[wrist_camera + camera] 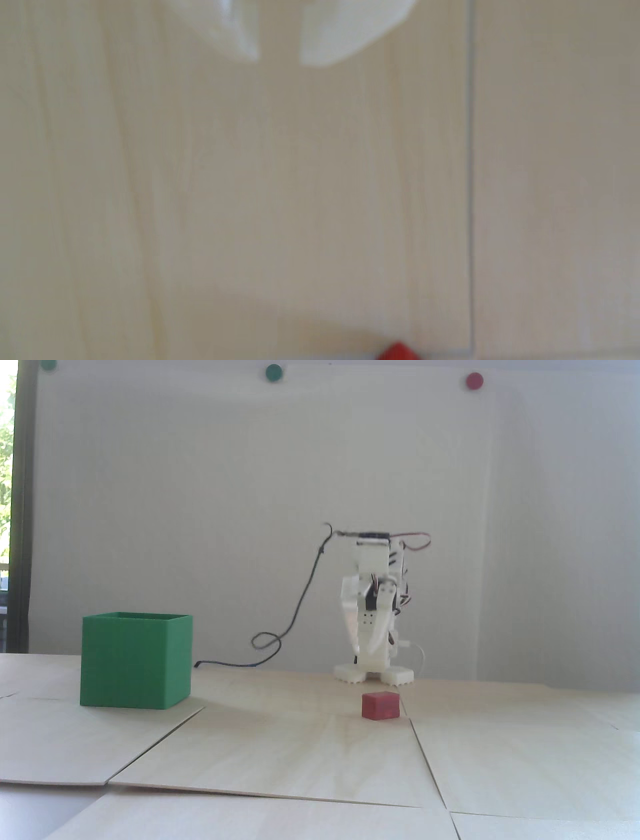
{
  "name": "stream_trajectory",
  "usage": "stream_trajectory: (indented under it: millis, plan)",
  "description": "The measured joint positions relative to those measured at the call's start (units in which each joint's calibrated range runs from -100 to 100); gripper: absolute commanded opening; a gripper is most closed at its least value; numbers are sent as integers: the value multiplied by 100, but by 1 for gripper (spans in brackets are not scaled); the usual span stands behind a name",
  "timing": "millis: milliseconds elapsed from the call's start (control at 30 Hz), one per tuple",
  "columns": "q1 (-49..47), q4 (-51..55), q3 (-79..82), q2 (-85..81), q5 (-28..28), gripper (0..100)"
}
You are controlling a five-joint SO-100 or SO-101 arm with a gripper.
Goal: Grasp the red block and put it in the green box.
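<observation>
Pale wooden panels [320, 760] are lying nearest the fixed camera, their seams running away toward the wall. Beyond them the red block [380, 705] is sitting flat on the wood, just beside a seam, at about five o'clock from the middle of that view. Nothing is touching it. No writing or label is showing on it, or on anything else here.

Farther back and well apart, at about eight o'clock, the green box [136, 660] is standing upright with its top open.

Behind the block I am hanging my claw [364, 651] tip-down above the table, holding nothing, its fingertips parted by a narrow gap. The block is lying nearer the camera than my tips and apart from them. My white base [374, 674] is resting at the far edge of the table, and a dark cable [305, 595] is looping from my top down to the wood at the left.

Through my wrist view, blurred, my two white fingers [242, 38] are entering at twelve o'clock with bare wood between them, and only a corner of the block [398, 351] is peeking in at five o'clock.

Farthest off, two green dots [273, 372] and one red dot [474, 380] are sticking to the white wall.
</observation>
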Motion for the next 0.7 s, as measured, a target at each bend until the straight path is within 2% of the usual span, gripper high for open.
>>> stream_trajectory:
  millis: [300,700]
  plan:
    - [0,-100,-3178,3910,-241,3]
    - [8,-100,-5416,6426,-714,2]
